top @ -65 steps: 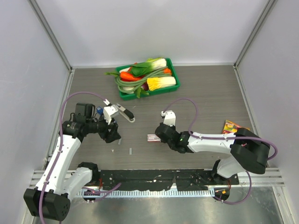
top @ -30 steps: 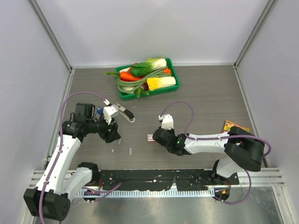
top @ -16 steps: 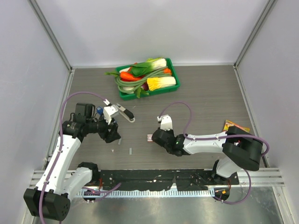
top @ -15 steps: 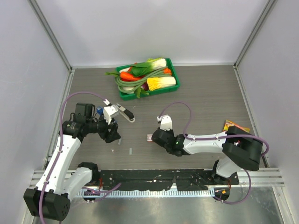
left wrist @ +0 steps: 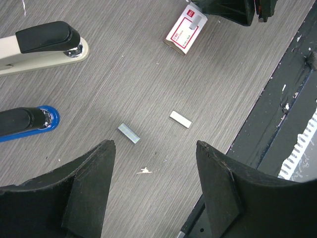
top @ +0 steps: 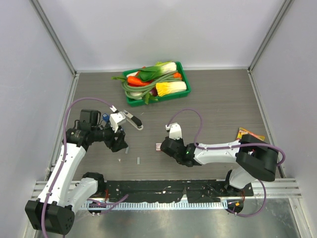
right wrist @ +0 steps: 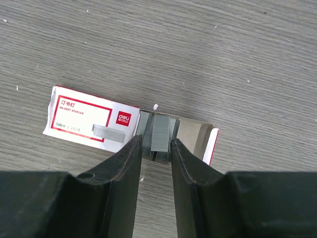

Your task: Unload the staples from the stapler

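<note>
Hovering wide and empty, left jaws overlook loose staples (left wrist: 129, 133) by the counter's (left wrist: 148, 79) near edge. Right jaws narrowly straddle a staple strip (right wrist: 157, 136) in the box (right wrist: 89, 118), though I cannot tell if they grip it. Unloading seems nearly done.

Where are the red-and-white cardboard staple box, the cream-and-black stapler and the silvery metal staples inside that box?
Red-and-white cardboard staple box (right wrist: 81, 118): right wrist view, printed lid.
Cream-and-black stapler (left wrist: 47, 37): left wrist view, black top.
Silvery metal staples (right wrist: 159, 129): right wrist view, strip's upper face.
</note>
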`<state>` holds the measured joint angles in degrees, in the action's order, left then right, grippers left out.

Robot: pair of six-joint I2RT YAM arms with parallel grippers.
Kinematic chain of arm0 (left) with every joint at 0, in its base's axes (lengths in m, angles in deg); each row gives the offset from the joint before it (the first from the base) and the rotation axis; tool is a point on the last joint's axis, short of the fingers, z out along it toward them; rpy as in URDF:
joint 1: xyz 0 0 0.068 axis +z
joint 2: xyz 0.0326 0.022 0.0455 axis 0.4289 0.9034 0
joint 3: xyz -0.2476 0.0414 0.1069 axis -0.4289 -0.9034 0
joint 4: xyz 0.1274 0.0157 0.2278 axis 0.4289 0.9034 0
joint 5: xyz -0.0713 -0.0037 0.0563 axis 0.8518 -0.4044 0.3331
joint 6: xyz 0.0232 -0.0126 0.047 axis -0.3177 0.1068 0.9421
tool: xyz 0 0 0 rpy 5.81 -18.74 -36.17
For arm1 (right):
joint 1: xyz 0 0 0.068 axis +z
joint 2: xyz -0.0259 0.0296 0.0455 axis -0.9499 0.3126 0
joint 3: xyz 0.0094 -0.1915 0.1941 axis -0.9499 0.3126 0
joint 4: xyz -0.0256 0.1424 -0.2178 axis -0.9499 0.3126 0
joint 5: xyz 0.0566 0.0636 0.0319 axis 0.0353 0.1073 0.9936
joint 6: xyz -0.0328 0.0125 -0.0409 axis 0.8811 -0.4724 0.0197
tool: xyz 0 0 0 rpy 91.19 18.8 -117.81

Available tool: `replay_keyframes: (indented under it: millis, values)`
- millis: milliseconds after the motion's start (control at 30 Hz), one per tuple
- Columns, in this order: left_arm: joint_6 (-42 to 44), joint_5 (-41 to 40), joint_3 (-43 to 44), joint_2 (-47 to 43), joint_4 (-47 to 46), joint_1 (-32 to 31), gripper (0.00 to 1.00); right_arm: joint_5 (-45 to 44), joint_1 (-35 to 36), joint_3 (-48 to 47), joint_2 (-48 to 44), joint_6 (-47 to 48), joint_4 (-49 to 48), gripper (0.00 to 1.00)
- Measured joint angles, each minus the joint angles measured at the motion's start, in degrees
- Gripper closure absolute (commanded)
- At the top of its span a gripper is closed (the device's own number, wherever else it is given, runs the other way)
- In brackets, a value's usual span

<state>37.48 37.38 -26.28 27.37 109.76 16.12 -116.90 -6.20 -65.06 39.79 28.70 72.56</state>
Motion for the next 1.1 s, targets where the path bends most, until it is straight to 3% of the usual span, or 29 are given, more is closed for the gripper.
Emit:
replay_keyframes:
  millis: [733,1100]
  values:
    - [0.17,0.48,0.0,0.02,0.17,-0.11,0.3,0.39,1.86,0.02,-8.46,-0.11,3.96,0.64]
    - [0.17,0.48,0.0,0.02,0.2,-0.11,0.3,-1.55,1.55,0.04,-10.4,0.55,4.28,0.8]
